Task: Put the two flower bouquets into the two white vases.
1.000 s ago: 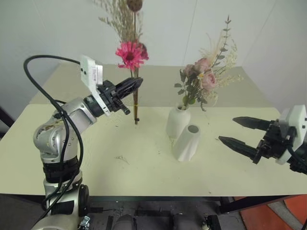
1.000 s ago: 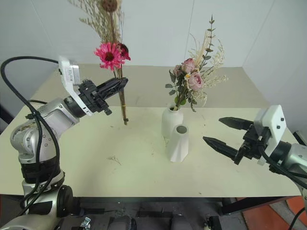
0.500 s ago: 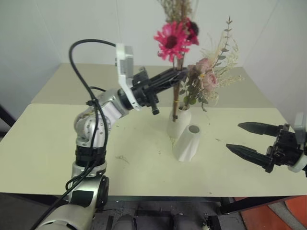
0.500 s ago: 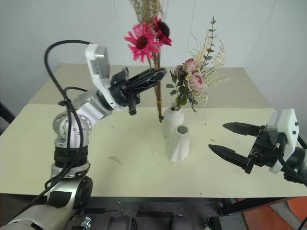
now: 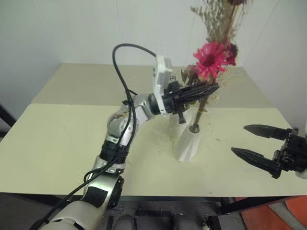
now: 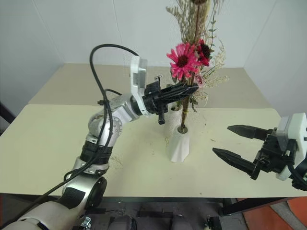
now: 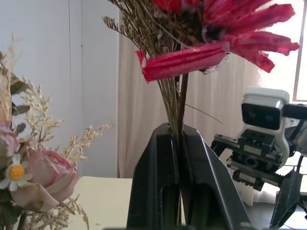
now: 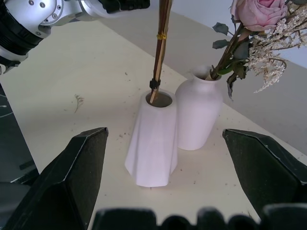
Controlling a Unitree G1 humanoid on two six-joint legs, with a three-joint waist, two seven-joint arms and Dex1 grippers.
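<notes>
My left gripper (image 5: 211, 88) is shut on the stems of the slim bouquet, with its bright pink daisy (image 5: 208, 53) and dried grasses above. It holds the bouquet upright over the faceted cone vase (image 5: 186, 146). The stem end (image 8: 153, 96) sits at that vase's round mouth. The bottle-shaped vase (image 8: 199, 115) stands touching it, just behind, and holds the bushy bouquet with pale pink roses (image 8: 259, 12). My right gripper (image 5: 239, 139) hovers open to the right of both vases, nothing between its fingers (image 8: 72, 182).
The vases stand mid-right on a cream table (image 5: 62, 139) with a wall close behind. A black cable (image 5: 129, 52) loops above my left arm. Small plant scraps (image 8: 77, 99) lie on the table left of the vases.
My left gripper carried the slim bouquet rightward from the table's left-centre to over the cone vase, bringing the stem end to its mouth. The right gripper stayed open and barely shifted.
</notes>
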